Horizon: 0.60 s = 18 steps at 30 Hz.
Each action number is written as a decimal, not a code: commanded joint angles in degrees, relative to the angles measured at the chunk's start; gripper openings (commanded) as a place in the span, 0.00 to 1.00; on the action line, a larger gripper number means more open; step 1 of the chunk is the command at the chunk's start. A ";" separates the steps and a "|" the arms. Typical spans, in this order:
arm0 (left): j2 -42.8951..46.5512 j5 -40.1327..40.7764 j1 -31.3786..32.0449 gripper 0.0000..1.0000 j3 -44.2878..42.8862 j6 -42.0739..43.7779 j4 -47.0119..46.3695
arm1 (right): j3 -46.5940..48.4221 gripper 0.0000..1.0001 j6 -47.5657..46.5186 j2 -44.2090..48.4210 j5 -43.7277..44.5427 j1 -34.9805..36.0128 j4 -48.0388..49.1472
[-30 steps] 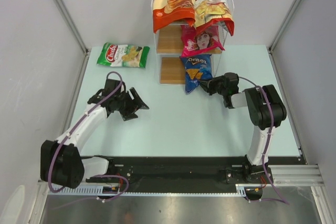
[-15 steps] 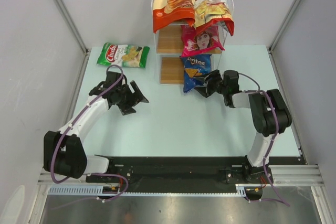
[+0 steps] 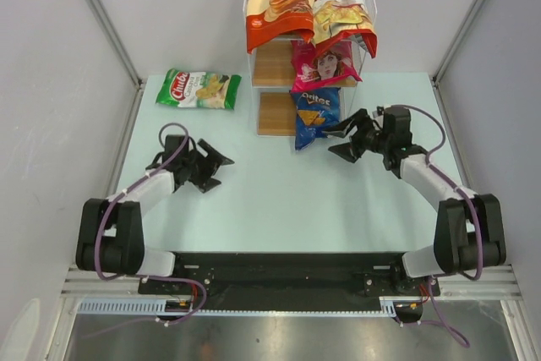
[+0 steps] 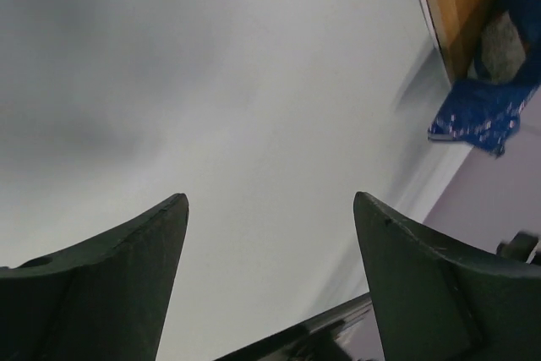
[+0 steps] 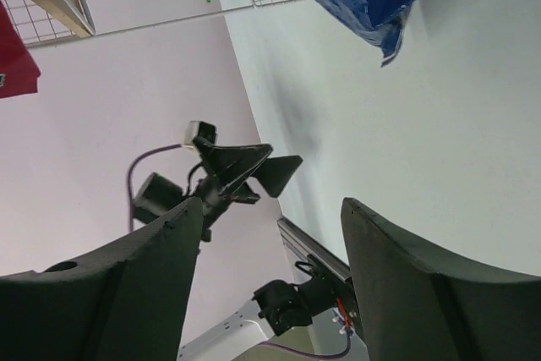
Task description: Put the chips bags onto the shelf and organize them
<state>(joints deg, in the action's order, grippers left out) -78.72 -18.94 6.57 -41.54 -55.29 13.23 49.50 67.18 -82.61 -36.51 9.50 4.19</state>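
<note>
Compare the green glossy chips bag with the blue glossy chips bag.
The green glossy chips bag lies flat on the pale table, left of the white wire shelf; the blue glossy chips bag stands propped at that shelf's lowest wooden step. Neither is being held.

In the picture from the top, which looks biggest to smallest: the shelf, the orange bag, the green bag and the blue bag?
1. shelf
2. orange bag, though it sits high, nearer the camera
3. green bag and blue bag: too alike to rank
</note>
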 commanded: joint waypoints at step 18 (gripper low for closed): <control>-33.77 1.53 -9.47 0.84 -3.81 -40.85 -56.62 | -0.28 0.70 -9.43 11.24 -6.55 -12.04 -16.14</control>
<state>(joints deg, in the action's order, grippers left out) -108.27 -19.84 -2.37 -46.13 -85.17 -27.51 49.50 59.22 -73.80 -40.34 -0.32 -10.44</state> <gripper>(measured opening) 0.836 0.704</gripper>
